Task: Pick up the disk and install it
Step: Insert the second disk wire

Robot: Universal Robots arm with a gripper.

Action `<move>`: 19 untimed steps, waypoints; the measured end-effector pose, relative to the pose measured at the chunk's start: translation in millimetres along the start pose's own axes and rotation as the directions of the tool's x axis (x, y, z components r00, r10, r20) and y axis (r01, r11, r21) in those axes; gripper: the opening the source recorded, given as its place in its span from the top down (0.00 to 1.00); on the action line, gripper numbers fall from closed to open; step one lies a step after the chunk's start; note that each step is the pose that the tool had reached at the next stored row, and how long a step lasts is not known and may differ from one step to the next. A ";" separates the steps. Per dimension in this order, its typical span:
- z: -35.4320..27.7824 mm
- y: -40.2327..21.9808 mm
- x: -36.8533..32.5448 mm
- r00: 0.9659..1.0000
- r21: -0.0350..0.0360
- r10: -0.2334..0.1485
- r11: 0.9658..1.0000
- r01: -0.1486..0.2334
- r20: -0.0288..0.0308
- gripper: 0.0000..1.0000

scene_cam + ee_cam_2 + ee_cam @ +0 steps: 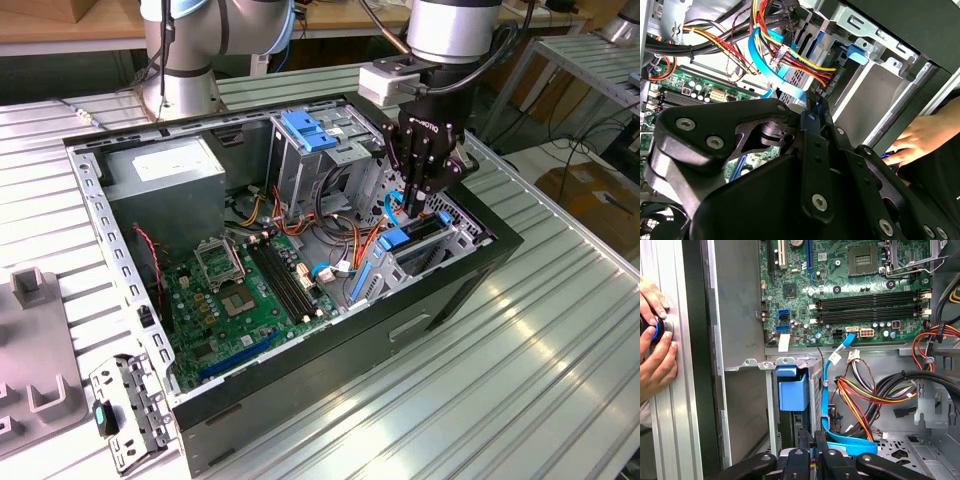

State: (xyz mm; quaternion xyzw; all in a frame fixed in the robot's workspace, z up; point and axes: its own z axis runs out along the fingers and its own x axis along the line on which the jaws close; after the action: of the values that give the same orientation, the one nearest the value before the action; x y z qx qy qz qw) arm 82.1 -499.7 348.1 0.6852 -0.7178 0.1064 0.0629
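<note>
Looking down on an open computer case (330, 345) lying flat on a ribbed metal bench (520, 380). Finding the hand (416, 207) of the arm low over the front corner of the case, toward the exterior view's right, pointing straight down into the drive bay (455, 240). Seeing its fingers (812, 117) drawn together, tips all but meeting in both wrist views; cannot tell whether anything is pinched between them.

Spotting the disk (425, 233) directly beneath those tips: a dark slab with blue side rails, standing on edge and slightly tilted inside the bay, not lying loose on the bench. Noting a blue plastic tab (792, 390) just beside it, at the bay's inner end.

Passing a flat blue ribbon cable (832, 405) and a bundle of red, orange and yellow wires (860, 400) close to the fingertips, inside the case. Finding the green motherboard (240, 300) across the case floor, well apart from the hand, and the large grey power supply box (165, 175) in the far corner.

Catching a person's fingers (657, 365) outside the case wall, resting on the bench around a small dark knob with a blue ring (652, 329).

Noticing a second metal cage with a blue top (305, 135) farther back in the case, and a loose metal bracket (125, 410) on the bench at the exterior view's left.
</note>
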 end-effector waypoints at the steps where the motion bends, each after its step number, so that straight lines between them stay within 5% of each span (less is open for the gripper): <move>1: 0.0 0.0 0.0 1.000 0.000 0.000 1.000 0.000 0.000 0.84; 8: 0.0 0.4 0.0 1.000 0.007 0.001 1.000 -0.001 0.000 0.84; 9: -0.1 1.0 0.0 1.000 0.014 0.003 1.000 -0.003 0.000 0.84; 12: -0.3 5.7 0.4 1.000 0.053 0.012 0.999 -0.012 0.002 0.84; 13: -0.4 7.7 0.5 1.000 0.061 0.014 0.998 -0.014 0.003 0.84; 19: -0.4 9.3 0.6 1.000 0.062 0.014 0.998 -0.014 0.003 0.84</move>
State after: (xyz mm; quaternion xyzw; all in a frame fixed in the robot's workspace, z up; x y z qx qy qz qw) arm 72.8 -499.8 348.1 0.6818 -0.7191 0.1281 0.0401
